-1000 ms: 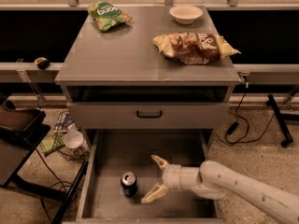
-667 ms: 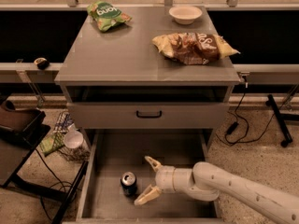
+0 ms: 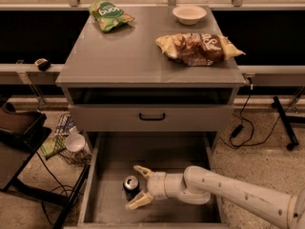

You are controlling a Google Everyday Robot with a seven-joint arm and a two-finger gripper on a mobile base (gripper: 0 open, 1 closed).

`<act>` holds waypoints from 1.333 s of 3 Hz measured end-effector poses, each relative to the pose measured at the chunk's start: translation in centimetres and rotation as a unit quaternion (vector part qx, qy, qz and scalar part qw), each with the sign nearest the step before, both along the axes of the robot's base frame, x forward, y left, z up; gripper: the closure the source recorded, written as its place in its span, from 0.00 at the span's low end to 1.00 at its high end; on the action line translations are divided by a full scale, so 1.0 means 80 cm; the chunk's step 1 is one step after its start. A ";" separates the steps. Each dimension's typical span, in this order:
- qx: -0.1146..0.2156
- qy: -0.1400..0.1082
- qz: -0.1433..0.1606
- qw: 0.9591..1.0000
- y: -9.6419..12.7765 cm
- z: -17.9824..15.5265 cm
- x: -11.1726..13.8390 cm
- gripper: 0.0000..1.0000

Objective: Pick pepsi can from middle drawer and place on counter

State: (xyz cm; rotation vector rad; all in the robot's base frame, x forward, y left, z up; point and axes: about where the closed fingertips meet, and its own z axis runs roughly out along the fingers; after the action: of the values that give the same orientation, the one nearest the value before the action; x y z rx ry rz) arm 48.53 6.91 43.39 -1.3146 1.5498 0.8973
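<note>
The pepsi can (image 3: 130,183) stands upright on the floor of the open middle drawer (image 3: 167,159), near its front left. My gripper (image 3: 138,187) reaches in from the right on a white arm. It is open, with one cream finger behind the can and one in front, so the can sits at the mouth of the jaws. I cannot tell whether the fingers touch it. The counter (image 3: 138,56) is the grey cabinet top above.
On the counter lie a green chip bag (image 3: 110,14), a white bowl (image 3: 189,13) and a brown chip bag (image 3: 198,47). A shut drawer front with a black handle (image 3: 152,117) hangs above the open drawer. A wire basket with a cup (image 3: 75,143) stands to the left, cables (image 3: 248,123) to the right.
My gripper has moved left across the drawer toward the can, and its open fingers now stand either side of it. The can has not moved.
</note>
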 end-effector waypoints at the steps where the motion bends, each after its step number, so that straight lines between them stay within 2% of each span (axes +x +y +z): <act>1: -0.002 0.003 0.018 1.000 0.025 -0.016 0.006 0.38; 2: 0.002 0.006 0.022 1.000 0.037 -0.024 0.012 0.60; 3: 0.019 0.001 0.011 1.000 0.029 0.008 0.008 0.84; 4: 0.036 -0.003 -0.004 0.999 -0.013 0.081 -0.022 1.00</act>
State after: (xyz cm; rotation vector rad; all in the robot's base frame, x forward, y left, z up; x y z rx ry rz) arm 46.74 5.89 49.87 -1.2580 1.5035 0.9344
